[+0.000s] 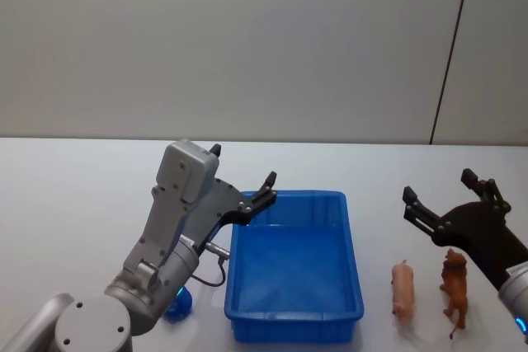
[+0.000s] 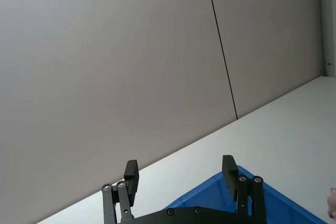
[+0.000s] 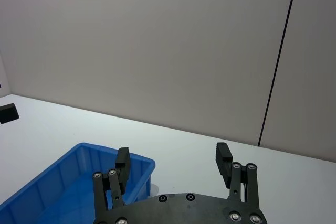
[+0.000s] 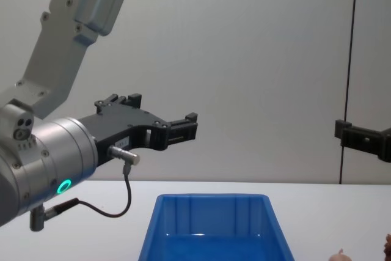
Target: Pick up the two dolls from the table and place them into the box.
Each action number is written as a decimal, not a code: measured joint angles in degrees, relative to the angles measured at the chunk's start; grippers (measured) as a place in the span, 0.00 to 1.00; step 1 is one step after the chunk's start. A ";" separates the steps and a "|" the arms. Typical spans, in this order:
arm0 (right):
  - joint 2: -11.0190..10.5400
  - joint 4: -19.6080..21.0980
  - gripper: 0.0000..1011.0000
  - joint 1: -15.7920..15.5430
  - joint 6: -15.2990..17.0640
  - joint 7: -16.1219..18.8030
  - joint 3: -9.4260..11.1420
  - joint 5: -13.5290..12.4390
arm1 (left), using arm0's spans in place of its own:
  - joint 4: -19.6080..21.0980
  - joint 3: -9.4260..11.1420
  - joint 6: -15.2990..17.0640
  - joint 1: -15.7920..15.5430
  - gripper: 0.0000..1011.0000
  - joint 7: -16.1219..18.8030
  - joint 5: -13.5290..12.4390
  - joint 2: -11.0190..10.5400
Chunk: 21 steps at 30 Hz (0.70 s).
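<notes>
Three small toy dolls sit on the one plain white desk (image 1: pixel 82 204): one pale pink animal figure (image 1: pixel 403 288), one shaggy reddish-brown lion-like figure (image 1: pixel 454 286) and one rounded blue figure (image 1: pixel 179 306), partly hidden by an arm. There is one bright blue glossy plastic rectangular box (image 1: pixel 289 197). Two black two-fingered claws count up: one left claw (image 1: pixel 243 166), one right claw (image 1: pixel 438 185).

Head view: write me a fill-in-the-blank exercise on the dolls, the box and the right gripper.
1. The pink doll lies between the box and the brown ____.
2. Those two lie on the box's ____ side.
3. The right gripper hangs in the air with its jaws ____.
Missing words: lion; right; open.
</notes>
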<state>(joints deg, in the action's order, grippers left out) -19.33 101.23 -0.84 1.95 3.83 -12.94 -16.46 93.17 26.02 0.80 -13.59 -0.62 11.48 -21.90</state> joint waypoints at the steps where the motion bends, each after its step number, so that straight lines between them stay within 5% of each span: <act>1: 0.00 0.00 0.99 0.00 0.00 0.00 0.00 0.00 | 0.00 0.00 0.00 0.00 0.99 0.00 0.00 0.00; 21: 0.00 0.00 0.99 0.00 0.00 0.00 0.00 0.00 | 0.00 0.00 0.00 0.00 0.99 0.00 0.00 0.00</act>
<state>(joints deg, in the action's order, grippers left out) -19.33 101.23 -0.84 1.95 3.82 -12.94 -16.47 93.17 26.03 0.80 -13.59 -0.62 11.48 -21.90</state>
